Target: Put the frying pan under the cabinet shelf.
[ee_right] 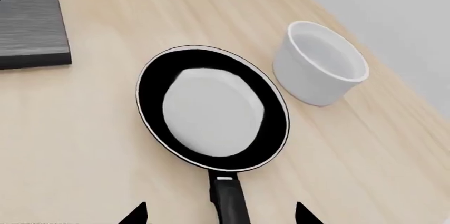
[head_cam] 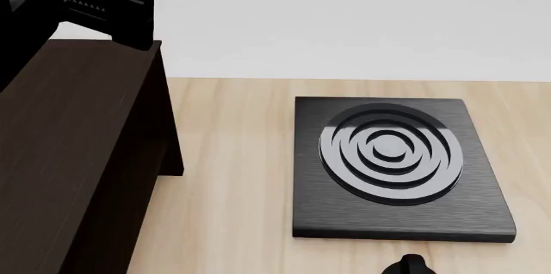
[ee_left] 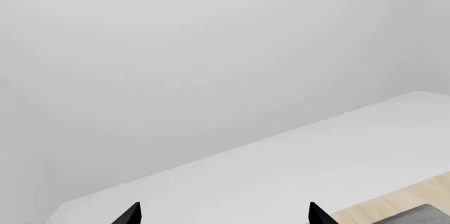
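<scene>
Frying pan (ee_right: 212, 110) flat on table (ee_right: 84, 145), white bowl (ee_right: 320, 70) just beside, right gripper (ee_right: 221, 214) fingers spread either side of handle, left gripper (ee_left: 223, 214) spread, cabinet shelf (head_cam: 69, 158) at table's left edge.

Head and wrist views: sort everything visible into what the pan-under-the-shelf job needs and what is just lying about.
Needed:
- frying pan
- cabinet shelf
- right end effector, open, astride the pan's handle

Lying about:
- white bowl beside the pan
- black square plate

Pale wall (head_cam: 344, 22), seemingly wooden tabletop (head_cam: 232, 177)
</scene>
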`<state>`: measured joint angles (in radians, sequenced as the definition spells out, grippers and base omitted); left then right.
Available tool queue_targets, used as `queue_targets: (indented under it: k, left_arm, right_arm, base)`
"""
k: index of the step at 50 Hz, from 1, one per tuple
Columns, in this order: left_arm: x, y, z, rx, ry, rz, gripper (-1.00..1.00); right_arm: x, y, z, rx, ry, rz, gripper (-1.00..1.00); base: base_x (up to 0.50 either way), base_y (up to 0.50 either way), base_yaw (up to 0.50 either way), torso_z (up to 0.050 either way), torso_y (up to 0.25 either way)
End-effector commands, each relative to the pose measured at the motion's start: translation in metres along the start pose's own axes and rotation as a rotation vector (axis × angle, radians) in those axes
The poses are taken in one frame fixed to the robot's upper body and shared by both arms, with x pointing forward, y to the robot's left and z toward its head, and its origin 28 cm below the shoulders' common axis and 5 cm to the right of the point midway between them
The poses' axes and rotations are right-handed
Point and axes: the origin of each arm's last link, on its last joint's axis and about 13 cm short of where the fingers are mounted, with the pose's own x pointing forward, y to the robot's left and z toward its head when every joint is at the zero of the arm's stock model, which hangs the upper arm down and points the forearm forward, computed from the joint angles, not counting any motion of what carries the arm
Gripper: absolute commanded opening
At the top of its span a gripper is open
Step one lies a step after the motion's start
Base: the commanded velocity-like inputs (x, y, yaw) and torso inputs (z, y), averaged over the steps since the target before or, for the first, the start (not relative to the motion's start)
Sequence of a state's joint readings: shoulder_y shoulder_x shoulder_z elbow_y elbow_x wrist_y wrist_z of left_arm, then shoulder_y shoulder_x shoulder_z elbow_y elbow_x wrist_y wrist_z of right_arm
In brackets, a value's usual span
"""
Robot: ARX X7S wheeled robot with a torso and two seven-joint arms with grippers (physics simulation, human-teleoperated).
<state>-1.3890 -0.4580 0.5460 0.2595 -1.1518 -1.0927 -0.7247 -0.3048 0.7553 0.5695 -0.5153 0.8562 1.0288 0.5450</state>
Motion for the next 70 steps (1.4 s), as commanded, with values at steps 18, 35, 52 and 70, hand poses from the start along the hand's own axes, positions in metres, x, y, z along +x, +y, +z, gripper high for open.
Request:
queue_targets:
  k: [18, 35, 52, 70]
  left_arm:
    - [-0.002, -0.003, -0.001, 0.009, -0.002, -0.01, 1.0]
    - [-0.002, -0.005, -0.001, 0.003, 0.002, -0.021, 1.0]
    - [-0.001, -0.009, -0.002, 0.013, 0.003, -0.028, 1.0]
    - [0.0, -0.007, -0.003, 0.006, 0.008, -0.027, 1.0]
  right_arm:
    - [0.014, -0.005, -0.017, 0.032, 0.067, -0.029, 1.0]
    - [0.026, -0.008, -0.026, 0.057, 0.103, -0.038, 1.0]
    - [0.04, -0.006, -0.039, 0.064, 0.152, -0.046, 1.0]
    - [0.049, -0.005, -0.046, 0.072, 0.182, -0.056, 1.0]
  base:
    - [0.0, 0.0, 0.0, 0.0, 0.0]
    - [0.0, 0.0, 0.0, 0.0, 0.0]
    - [0.0, 0.0, 0.0, 0.0, 0.0]
    - [0.0, 0.0, 0.0, 0.0, 0.0]
